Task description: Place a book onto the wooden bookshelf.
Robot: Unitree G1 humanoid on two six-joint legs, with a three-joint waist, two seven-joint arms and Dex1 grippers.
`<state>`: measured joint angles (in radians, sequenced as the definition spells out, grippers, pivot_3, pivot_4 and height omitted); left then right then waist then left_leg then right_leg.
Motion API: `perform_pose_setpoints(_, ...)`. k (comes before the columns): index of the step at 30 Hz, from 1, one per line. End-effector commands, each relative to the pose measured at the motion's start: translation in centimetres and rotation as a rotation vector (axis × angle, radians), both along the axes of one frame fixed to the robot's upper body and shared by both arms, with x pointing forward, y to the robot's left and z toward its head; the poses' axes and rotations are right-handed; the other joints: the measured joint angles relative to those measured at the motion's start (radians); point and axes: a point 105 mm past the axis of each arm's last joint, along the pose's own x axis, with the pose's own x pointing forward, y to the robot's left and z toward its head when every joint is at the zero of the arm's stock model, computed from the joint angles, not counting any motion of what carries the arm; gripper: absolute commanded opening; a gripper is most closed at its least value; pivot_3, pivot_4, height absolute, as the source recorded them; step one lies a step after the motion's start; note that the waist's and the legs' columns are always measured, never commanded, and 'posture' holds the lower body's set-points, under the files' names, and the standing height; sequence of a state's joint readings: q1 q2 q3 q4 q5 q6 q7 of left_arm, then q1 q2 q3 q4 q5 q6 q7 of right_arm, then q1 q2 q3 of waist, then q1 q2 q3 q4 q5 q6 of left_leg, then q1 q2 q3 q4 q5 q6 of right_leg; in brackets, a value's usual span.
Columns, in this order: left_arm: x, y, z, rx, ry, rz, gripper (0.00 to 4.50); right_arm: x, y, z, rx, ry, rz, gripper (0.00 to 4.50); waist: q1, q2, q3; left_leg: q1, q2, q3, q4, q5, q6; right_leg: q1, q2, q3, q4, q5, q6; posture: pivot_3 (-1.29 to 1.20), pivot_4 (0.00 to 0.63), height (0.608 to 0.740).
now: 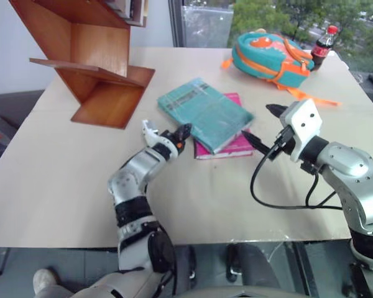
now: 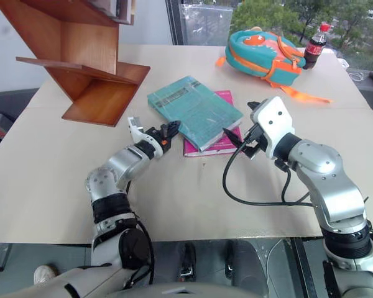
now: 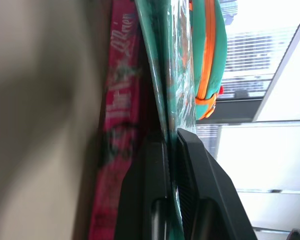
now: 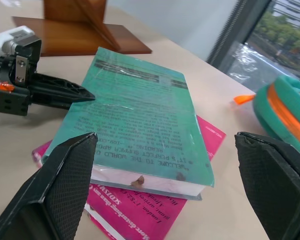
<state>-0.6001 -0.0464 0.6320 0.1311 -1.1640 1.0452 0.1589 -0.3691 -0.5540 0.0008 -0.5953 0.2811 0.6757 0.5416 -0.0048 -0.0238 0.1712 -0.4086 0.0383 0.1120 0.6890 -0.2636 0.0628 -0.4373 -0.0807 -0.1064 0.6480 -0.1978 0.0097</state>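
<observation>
Teal-green and thick, the book lies flat on the table, resting on top of a smaller magenta-pink book that shows from under its near edge. The wooden bookshelf stands well apart, at the far left of the table.

The left gripper is about midway along the left long side of the book. In the left wrist view its two black fingers are almost pressed together, and a thin teal edge runs between them, so I judge that they pinch only the cover (or the cover with a few pages), not the whole thickness. The right gripper is spread wide, just off the right end of the book, by its right corner, not touching it.

The book looks heavy and stiff as a block, but its cover is glossy, probably slippery, and it can bend open if it is lifted alone. A safer hold, in my opinion, is across the full thickness, near the spine or at the middle of one long side, with the second gripper supporting the opposite edge.
</observation>
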Motion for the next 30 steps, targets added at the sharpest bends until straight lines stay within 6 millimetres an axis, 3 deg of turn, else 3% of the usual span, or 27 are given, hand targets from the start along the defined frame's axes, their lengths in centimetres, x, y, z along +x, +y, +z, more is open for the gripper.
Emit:
perform_pose_setpoints(1,-1.0,0.2,-0.2,0.035,0.006,-0.021,1.09,-0.8,0.0,1.2,-0.009,-0.059,0.019,4.50,0.001,0.000,0.000,0.001,0.000,0.000,0.000,0.000,0.000,0.001,0.000,0.000,0.000,0.000,0.000,0.00,0.150,0.740)
perform_pose_setpoints(6,-0.8,1.3,-0.3,0.014,0.008,-0.022,3.34,-0.9,0.0,1.2,-0.009,-0.057,0.017,4.50,0.003,0.000,0.000,0.002,0.000,0.000,0.000,0.000,0.000,0.002,0.001,0.000,0.000,0.000,0.000,0.00,0.150,0.740)
perform_pose_setpoints(10,1.2,2.0,-0.1,-0.005,-0.007,-0.034,3.34,-0.9,0.2,1.0,-0.011,-0.054,0.020,4.50,0.010,0.000,0.000,0.005,0.000,0.001,0.000,0.000,0.000,0.005,0.001,-0.003,0.000,0.000,0.000,0.00,0.150,0.740)
perform_pose_setpoints(16,3.2,1.3,-0.3,-0.039,-0.026,-0.118,3.34,-1.3,0.2,0.9,-0.015,-0.053,0.014,4.50,0.019,0.000,0.000,0.004,0.000,0.000,0.000,0.000,0.000,0.005,0.001,-0.005,-0.001,0.000,0.000,0.00,0.150,0.740)
perform_pose_setpoints(27,4.1,-1.5,-1.3,-0.123,-0.021,-0.248,3.34,-2.0,0.1,0.8,-0.029,-0.044,-0.005,4.50,0.020,0.000,0.000,0.004,0.000,0.000,-0.001,0.000,0.000,0.005,0.000,-0.006,-0.002,-0.002,0.003,0.00,0.150,0.740)
perform_pose_setpoints(29,4.1,-1.7,-1.2,-0.136,-0.024,-0.258,3.12,-2.1,0.1,0.8,-0.028,-0.041,-0.003,4.50,0.020,0.000,0.000,0.004,0.000,-0.001,-0.001,0.000,0.000,0.005,0.000,-0.006,-0.002,-0.002,0.003,0.00,0.150,0.740)
perform_pose_setpoints(30,4.1,-1.8,-1.2,-0.139,-0.027,-0.261,2.78,-2.2,0.2,0.8,-0.028,-0.040,-0.001,4.50,0.020,0.000,0.000,0.004,-0.001,-0.001,-0.001,0.000,0.000,0.005,-0.001,-0.006,-0.002,-0.002,0.003,0.00,0.150,0.740)
